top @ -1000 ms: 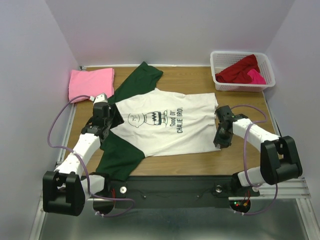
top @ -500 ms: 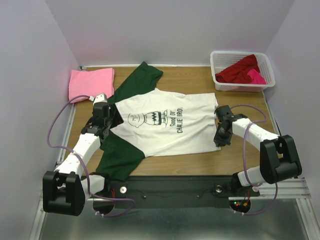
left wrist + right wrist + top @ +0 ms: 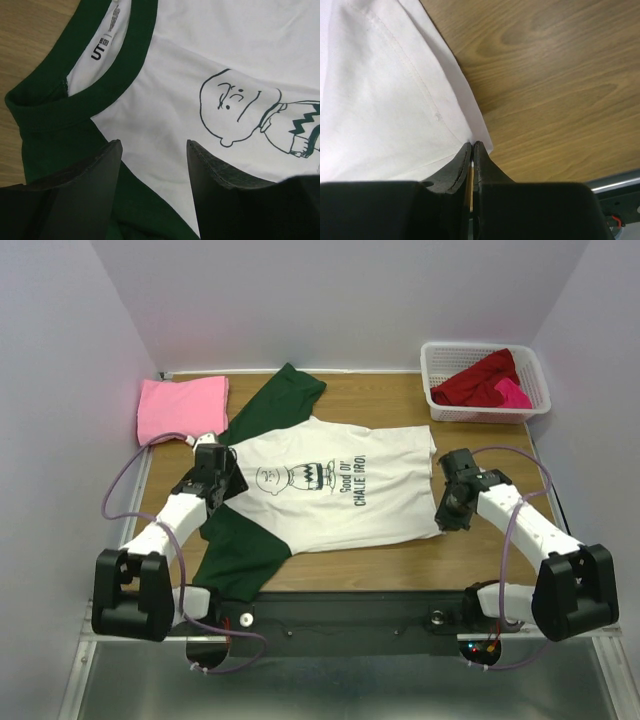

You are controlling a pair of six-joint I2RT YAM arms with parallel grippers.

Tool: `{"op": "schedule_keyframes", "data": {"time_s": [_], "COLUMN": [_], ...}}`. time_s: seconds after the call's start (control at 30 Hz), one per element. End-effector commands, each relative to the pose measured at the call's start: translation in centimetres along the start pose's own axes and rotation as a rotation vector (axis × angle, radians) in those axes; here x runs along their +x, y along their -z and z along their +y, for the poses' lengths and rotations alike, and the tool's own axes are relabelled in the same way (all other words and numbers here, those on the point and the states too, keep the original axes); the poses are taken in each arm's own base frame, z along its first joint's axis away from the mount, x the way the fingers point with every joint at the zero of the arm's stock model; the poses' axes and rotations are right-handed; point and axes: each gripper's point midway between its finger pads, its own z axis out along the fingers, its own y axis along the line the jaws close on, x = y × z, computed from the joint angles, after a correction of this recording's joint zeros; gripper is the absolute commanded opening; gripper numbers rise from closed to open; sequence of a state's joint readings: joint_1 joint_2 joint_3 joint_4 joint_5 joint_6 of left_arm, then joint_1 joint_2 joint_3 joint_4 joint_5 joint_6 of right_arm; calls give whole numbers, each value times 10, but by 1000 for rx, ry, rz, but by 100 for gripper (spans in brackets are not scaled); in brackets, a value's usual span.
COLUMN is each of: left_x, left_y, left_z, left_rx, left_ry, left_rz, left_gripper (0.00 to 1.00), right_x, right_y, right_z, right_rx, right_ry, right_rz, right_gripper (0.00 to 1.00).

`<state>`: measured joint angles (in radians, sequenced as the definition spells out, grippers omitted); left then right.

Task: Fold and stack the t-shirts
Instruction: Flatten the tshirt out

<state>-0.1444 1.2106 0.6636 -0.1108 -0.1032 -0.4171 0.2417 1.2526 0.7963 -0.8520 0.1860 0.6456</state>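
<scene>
well, the white t-shirt (image 3: 340, 490) lies spread flat, print up, across the middle of the wooden table (image 3: 390, 400), with one dark green sleeve reaching toward the far edge and the other toward the near edge, both on the left. the left gripper (image 3: 154, 145) hovers with its fingers spread apart just over the shoulder beside the green collar (image 3: 127, 70), holding nothing. the right gripper (image 3: 472, 146) is clenched at the near hem corner, fingers pressed together, and it looks to have a thin pinch of that hem between them. a folded pink t-shirt (image 3: 180, 408) sits at the far left corner. a dark red t-shirt (image 3: 480, 380) and a magenta t-shirt (image 3: 512, 395) lie in the white basket (image 3: 435, 352) at the far right. the cloth is light and limp and will sag and drag on the wood, so i'd judge the best holds are the firmer sewn edges, shoulder seam and hem corner, lifted together so the fold lands even.
</scene>
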Motion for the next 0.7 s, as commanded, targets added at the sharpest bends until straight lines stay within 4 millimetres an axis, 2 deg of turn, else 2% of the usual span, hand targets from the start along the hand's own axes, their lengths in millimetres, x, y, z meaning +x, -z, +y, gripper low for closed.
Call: {"op": "schedule_keyframes", "data": {"time_s": [0.0,0.17,0.27,0.3,0.4,0.47,0.53,0.67], "left_x": [-5,14,20,24,30,32,32,33], "left_y": [-11,-38,-47,-52,-55,-55,-54,-52], "left_z": [-6,-3,3,10,12,14,16,18], "left_rx": [-26,-41,-46,-67,-59,-64,-72,-73], "left_ry": [28,89,118,133,140,137,138,135], "left_rz": [37,157,196,212,242,242,236,237], "left_gripper": [59,54,52,51,51,51,51,51], "right_x": [3,2,16,19,33,40,37,38], "right_y": [9,21,22,22,22,23,26,28], "right_z": [-18,-25,-32,-33,-38,-41,-41,-44], "right_rx": [58,65,74,73,75,74,68,90], "right_ry": [-50,-120,-139,-156,-176,-183,-200,-197], "right_rz": [-32,-73,-45,-37,-7,12,-5,3], "right_gripper": [5,5,5,5,6,11,16,20]}}
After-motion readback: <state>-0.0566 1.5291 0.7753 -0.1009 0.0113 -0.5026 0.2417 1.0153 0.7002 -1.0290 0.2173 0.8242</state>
